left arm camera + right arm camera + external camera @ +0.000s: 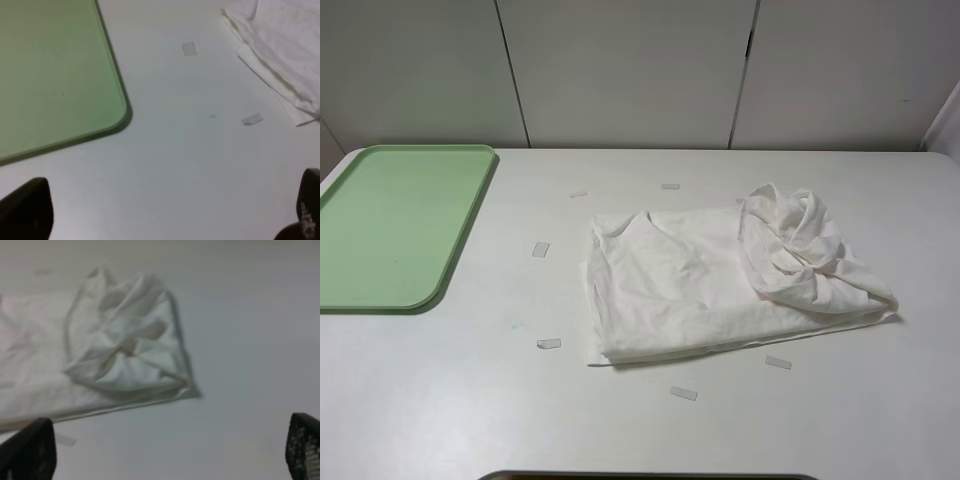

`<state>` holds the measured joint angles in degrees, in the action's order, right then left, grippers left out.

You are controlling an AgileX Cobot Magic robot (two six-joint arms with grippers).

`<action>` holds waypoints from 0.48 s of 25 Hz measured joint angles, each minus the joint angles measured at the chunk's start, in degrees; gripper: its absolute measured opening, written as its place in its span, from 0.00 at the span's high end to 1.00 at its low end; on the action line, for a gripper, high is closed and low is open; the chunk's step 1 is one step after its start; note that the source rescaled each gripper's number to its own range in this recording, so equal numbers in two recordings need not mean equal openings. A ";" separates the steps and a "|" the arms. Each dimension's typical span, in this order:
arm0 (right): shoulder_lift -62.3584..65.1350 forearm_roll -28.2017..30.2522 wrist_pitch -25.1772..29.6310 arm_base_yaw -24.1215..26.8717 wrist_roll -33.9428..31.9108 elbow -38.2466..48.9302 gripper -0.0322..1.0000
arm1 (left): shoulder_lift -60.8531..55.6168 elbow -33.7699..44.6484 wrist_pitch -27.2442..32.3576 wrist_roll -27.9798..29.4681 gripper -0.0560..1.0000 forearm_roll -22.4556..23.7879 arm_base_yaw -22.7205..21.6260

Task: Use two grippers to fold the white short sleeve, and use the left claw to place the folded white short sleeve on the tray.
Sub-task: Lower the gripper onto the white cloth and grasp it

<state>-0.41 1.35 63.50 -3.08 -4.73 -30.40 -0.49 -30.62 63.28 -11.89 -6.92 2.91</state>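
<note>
Exterior high: the shirt (670,290) (bunched at one end) lies apart from the tray (390,225). Left gripper (167,215) and right gripper (165,450) are open, holding nothing

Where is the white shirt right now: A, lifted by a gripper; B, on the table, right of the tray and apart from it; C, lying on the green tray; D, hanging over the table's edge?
B: the white short sleeve lies on the table, with bare tabletop between it and the tray.
</note>
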 joint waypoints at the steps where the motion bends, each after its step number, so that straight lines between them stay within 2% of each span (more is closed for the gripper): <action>1: 0.62 1.07 0.00 1.57 0.19 0.00 0.00 | 0.00 0.00 0.00 0.00 0.03 0.00 0.00; 8: 0.70 2.20 -0.25 3.14 0.42 0.04 0.00 | 0.00 0.00 0.00 0.00 0.03 0.00 0.00; 12: 0.70 2.20 -3.82 3.14 0.47 1.74 0.00 | 0.00 0.00 0.00 0.00 0.03 0.00 0.00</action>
<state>0.29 3.55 59.69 0.05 -4.26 -28.67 -0.49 -30.62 63.28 -11.89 -6.92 2.91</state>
